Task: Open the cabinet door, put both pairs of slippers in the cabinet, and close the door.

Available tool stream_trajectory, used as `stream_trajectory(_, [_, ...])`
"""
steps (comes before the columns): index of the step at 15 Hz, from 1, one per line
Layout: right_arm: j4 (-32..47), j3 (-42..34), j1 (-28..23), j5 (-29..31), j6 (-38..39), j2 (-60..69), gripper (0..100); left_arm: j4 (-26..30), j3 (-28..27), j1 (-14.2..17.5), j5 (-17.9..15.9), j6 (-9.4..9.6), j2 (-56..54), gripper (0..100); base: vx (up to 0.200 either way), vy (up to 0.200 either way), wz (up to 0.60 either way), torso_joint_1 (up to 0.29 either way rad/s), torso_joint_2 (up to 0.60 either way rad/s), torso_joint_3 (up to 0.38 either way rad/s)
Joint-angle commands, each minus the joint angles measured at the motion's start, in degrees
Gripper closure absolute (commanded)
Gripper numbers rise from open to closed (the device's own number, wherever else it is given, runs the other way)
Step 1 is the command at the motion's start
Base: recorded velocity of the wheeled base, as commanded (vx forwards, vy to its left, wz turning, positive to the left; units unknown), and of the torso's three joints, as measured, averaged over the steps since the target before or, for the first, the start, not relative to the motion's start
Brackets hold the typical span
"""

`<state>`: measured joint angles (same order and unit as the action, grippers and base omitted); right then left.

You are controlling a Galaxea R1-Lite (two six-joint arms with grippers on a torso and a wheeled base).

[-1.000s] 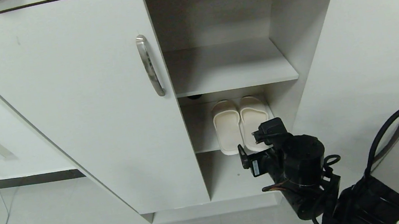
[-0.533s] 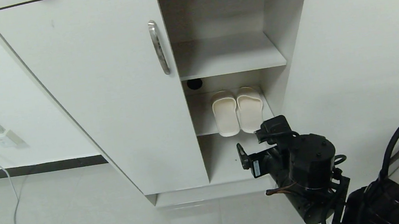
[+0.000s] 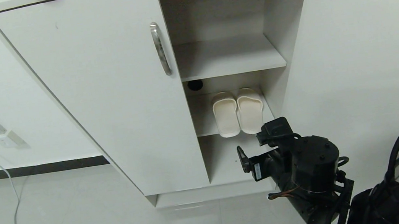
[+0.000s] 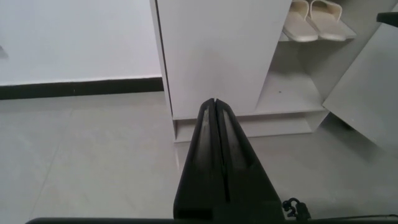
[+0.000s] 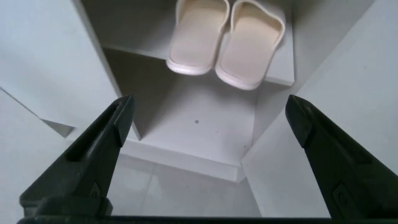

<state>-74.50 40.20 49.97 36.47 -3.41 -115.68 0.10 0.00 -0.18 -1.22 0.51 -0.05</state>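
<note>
Now my right fingers (image 5: 106,149), spread and empty, have backed off from the slippers (image 3: 238,111) resting on the middle shelf (image 3: 205,124), my left fingers (image 4: 217,162) pressed together, so the second pair probably comes next.

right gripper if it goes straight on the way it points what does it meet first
Probably the cabinet's bottom compartment floor, passing below the cream slippers; the way there looks free, though depth is unclear.

The middle shelf (image 3: 202,119) carries a pair of cream slippers (image 3: 238,112) (side by side, touching, heels just over the near edge) toward its right side.
</note>
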Motion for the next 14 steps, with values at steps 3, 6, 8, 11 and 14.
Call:
stream_trajectory(3, [0.0,0.0,0.1,0.0,0.0,0.1,0,0.0,0.0,0.0,0.0,0.02,0.0,100,0.000,0.000,0.00,0.001,0.01,0.186])
stream_trajectory(6, [0.0,-0.2,0.0,0.1,0.0,0.2,0,-0.1,0.0,0.0,0.1,-0.07,0.0,100,0.000,0.000,0.00,-0.001,0.00,0.191])
stream_trajectory(8, [0.0,-0.2,-0.2,0.2,0.0,0.2,0,-0.1,0.0,0.0,0.1,-0.07,0.0,100,0.000,0.000,0.00,0.000,0.00,0.173])
stream_trajectory(11, [-0.2,-0.6,-0.2,0.1,0.0,0.1,0,-0.1,0.0,0.0,0.1,-0.07,0.0,100,0.000,0.000,0.00,0.001,0.00,0.017])
stream_trajectory(14, [-0.3,-1.9,-0.2,-0.1,0.0,0.1,0,-0.1,0.0,0.0,0.1,-0.07,0.0,100,0.000,0.200,0.00,-0.002,0.00,0.015])
